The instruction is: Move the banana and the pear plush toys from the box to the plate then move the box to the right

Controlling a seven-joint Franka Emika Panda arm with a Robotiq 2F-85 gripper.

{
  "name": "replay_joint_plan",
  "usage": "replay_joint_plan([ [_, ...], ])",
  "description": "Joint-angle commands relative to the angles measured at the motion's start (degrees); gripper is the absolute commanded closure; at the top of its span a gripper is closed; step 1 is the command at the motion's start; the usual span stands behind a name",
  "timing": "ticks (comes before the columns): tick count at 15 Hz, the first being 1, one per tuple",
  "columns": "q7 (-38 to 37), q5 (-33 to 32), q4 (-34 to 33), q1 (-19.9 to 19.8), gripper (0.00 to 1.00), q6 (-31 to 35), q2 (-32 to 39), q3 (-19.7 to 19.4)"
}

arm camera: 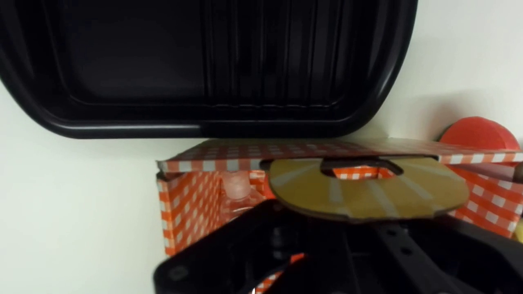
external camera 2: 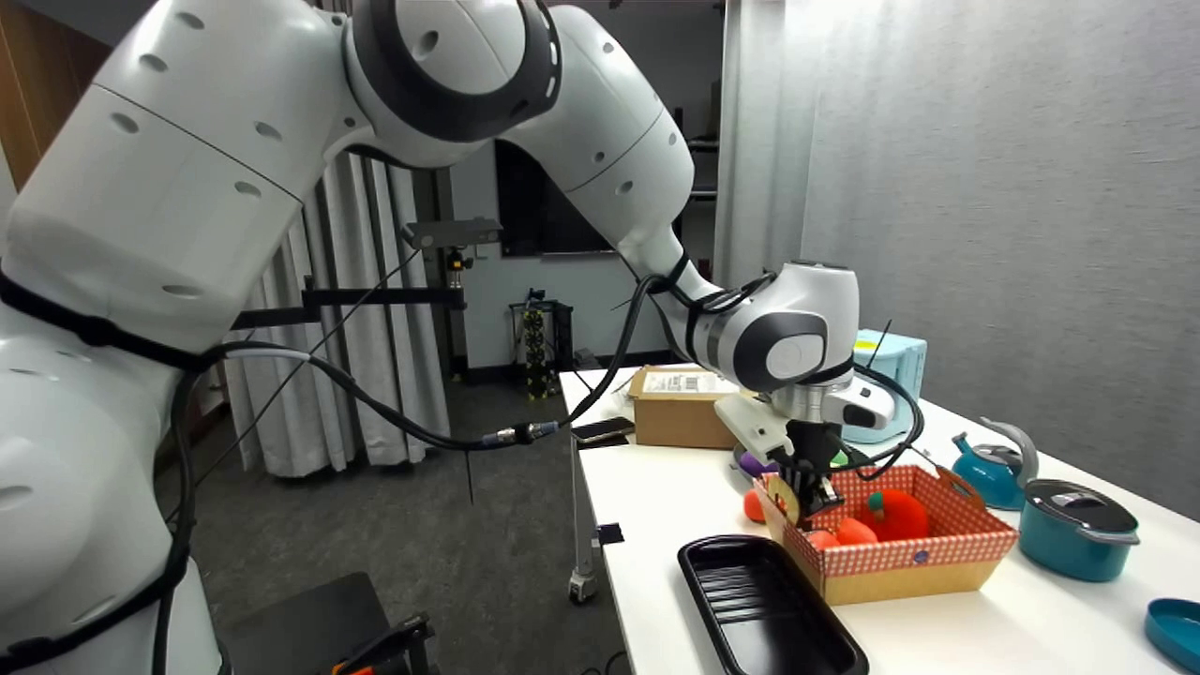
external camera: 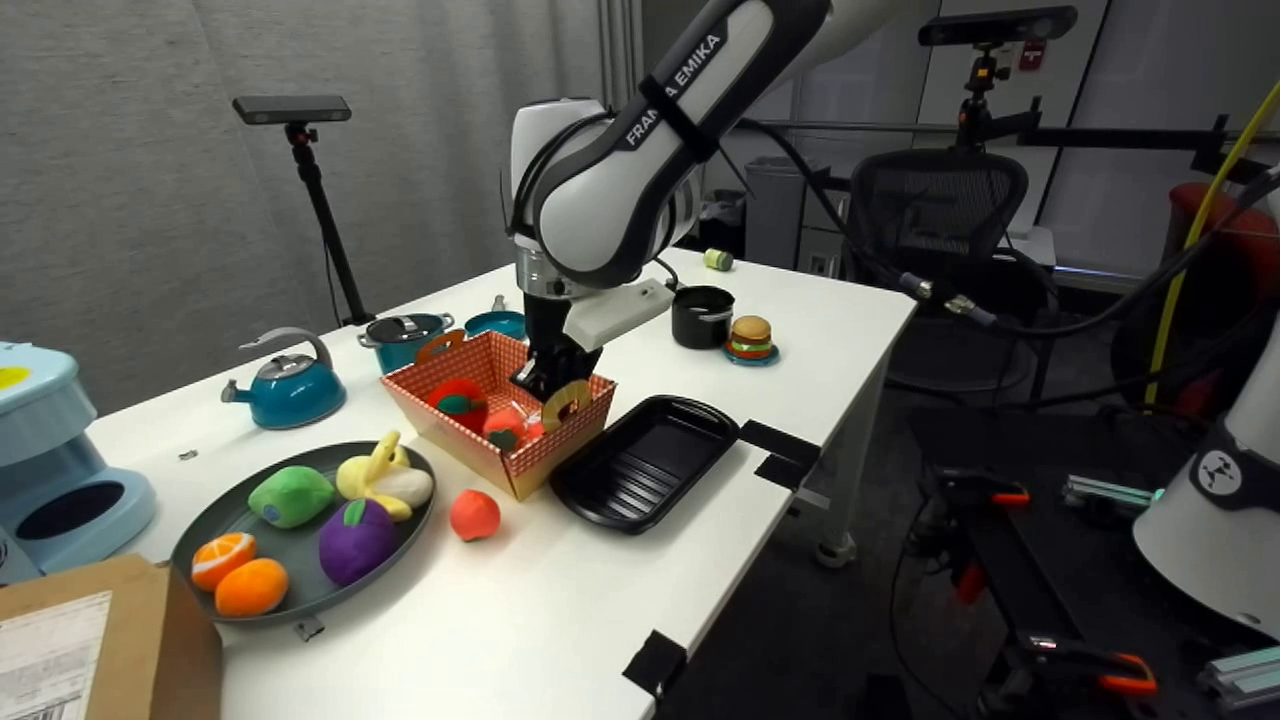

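The box [external camera 2: 909, 581], orange-red gingham over plain tan, with two cut-out handles, stands upright on the white table [external camera: 560, 600]; one black baking tray [external camera: 645, 465] lies between it and the table's edge. The gripper [external camera: 545, 382], fingers drawn together, hangs inside the box by the tray-side handle. The half-peeled, pale yellow banana [external camera: 383, 483] rests on the dark grey plate [external camera: 228, 512] at the rim nearest the box; the plump green pear [external camera: 290, 497] lies near it, toward the rim facing one teal kettle [external camera: 297, 396]. One purple plush fruit [external camera: 357, 545] and two orange fruits [external camera: 253, 588] share the plate. At least two red plush toys [external camera 2: 898, 517] lie in the box; one more red toy [external camera: 475, 516] sits on the table between plate and tray.
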State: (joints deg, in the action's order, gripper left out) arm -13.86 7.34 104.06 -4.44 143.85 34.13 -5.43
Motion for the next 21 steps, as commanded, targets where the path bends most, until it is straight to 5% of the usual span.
replay_joint_plan([
  [1, -2.1, -1.1, -0.4, 0.4, 1.00, -0.9, 0.2, -2.3],
  [12, -8.6, -9.1, 1.5, 2.9, 1.00, -0.7, -0.8, -10.0],
  [17, -25.9, -16.5, 0.9, 9.5, 1.00, -3.3, 0.6, -18.1],
  [21, -39.1, -21.3, -0.7, 11.9, 1.00, -9.2, 1.5, -20.9],
])
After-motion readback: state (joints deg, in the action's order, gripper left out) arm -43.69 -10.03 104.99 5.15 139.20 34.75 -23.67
